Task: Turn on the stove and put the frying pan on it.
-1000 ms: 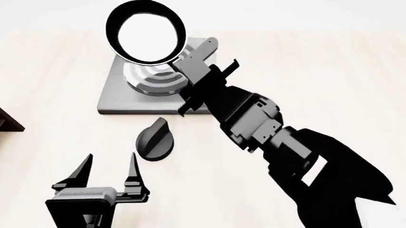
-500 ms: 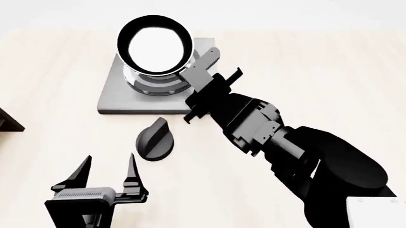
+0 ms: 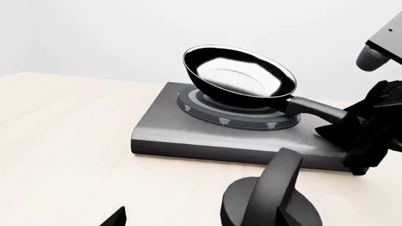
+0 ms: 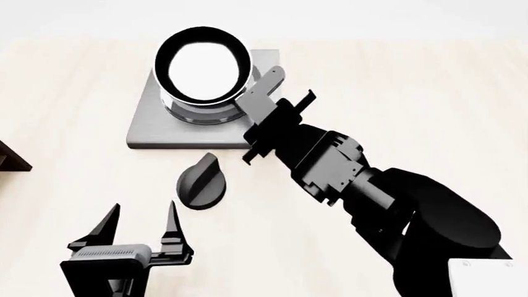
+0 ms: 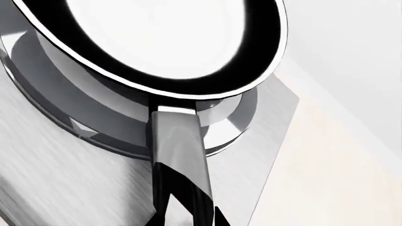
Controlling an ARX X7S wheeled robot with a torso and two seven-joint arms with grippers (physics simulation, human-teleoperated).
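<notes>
Head view gives us the whole table [image 4: 429, 74]: the frying pan [image 4: 203, 65] is over the round burner of the stove [image 4: 157, 124], and our right gripper [image 4: 262, 102] holds its handle from the near right side. The black knob [image 4: 200, 182] lies on the table just in front of the stove plate, apart from it. Our left gripper [image 4: 140, 230] is low near the table edge, its two fingers spread wide with nothing between them.

From above we cannot tell whether the pan touches the burner. Left wrist view shows this better: the pan [image 3: 242, 77] is tilted, its far rim higher, and its base is at the burner rings [image 3: 236, 115], touching or just above them. The knob [image 3: 271, 200] stands close to this camera.

Right wrist view shows only the handle [image 5: 179, 150] running from the pan bowl down into the closed fingers, and the burner edge under it.
</notes>
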